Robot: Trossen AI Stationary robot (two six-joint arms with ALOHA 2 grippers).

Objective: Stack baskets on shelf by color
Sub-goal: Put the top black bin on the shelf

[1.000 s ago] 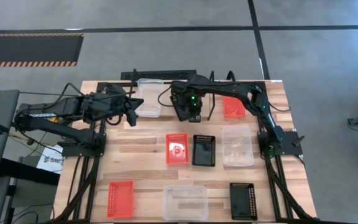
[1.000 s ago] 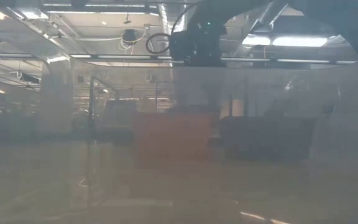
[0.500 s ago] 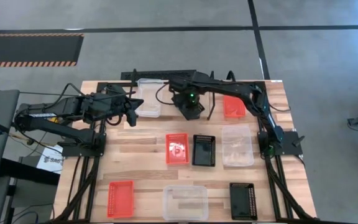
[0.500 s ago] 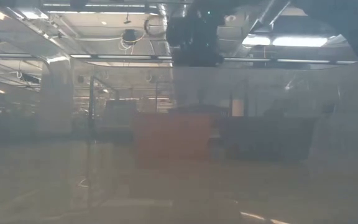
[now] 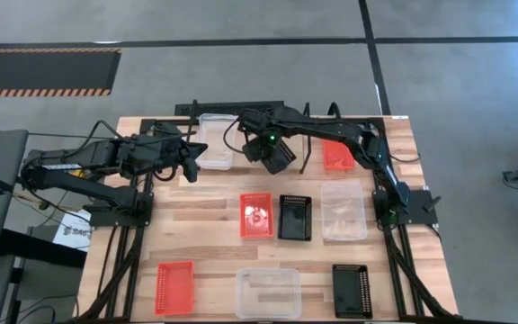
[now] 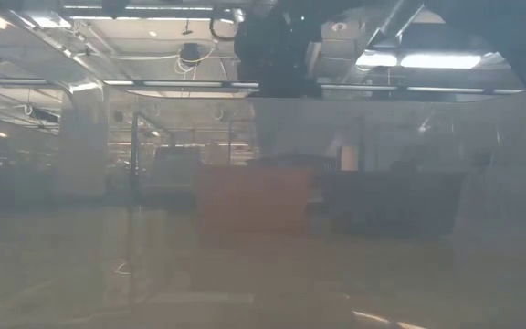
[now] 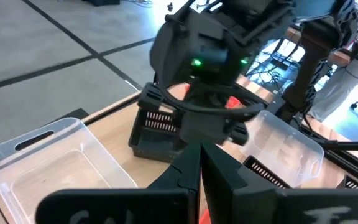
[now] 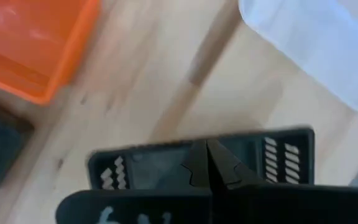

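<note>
Grey floor around slatted table (image 5: 214, 216); shelf (image 5: 241, 110) at upper centre of high view, holding clear basket (image 5: 214, 139) left and orange basket (image 5: 337, 155) right; right gripper (image 8: 207, 163) over shelf's middle, jaws pinching black basket (image 8: 278, 158); left gripper (image 5: 190, 162) left of clear basket, jaws pressed together; six more baskets spread lower on table.

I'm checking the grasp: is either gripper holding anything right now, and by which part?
The right gripper pinches a black basket by the middle of one long wall. The left gripper is shut on nothing.
</note>
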